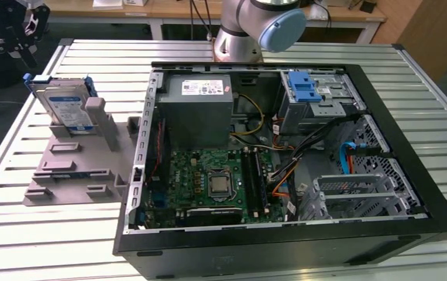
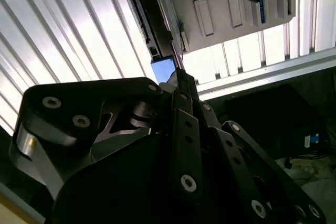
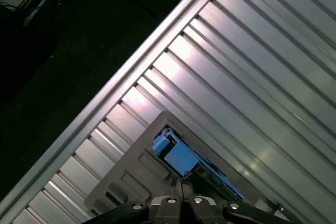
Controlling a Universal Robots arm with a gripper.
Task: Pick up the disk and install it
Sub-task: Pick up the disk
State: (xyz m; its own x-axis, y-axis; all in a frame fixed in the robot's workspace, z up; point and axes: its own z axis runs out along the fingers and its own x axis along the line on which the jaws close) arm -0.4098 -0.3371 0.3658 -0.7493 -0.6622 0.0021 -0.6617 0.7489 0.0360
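Note:
The disk (image 1: pixel 64 106), a silver drive with a white-and-blue label in a blue carrier, stands on edge in a grey holder (image 1: pixel 75 167) on the slatted table, at the exterior view's left. My gripper (image 1: pixel 22 55) hangs above and behind it, apart from it, its black fingers drawn together with nothing between them. In the first wrist view the fingertips (image 3: pixel 181 184) meet just over the disk's blue carrier (image 3: pixel 178 156). In the second wrist view the gripper (image 2: pixel 178 72) points at the carrier's blue end (image 2: pixel 163 69), and the holder (image 2: pixel 231 3) lies beyond.
An open black computer case (image 1: pixel 286 246) fills the table's middle and right, with a grey power supply (image 1: pixel 200 108), a motherboard (image 1: pixel 216 181), cables and a drive cage bearing a blue ridged clip (image 1: pixel 305 88). The arm's base (image 1: pixel 247 35) stands behind the case. The table edge (image 3: pixel 121 93) runs close to the holder.

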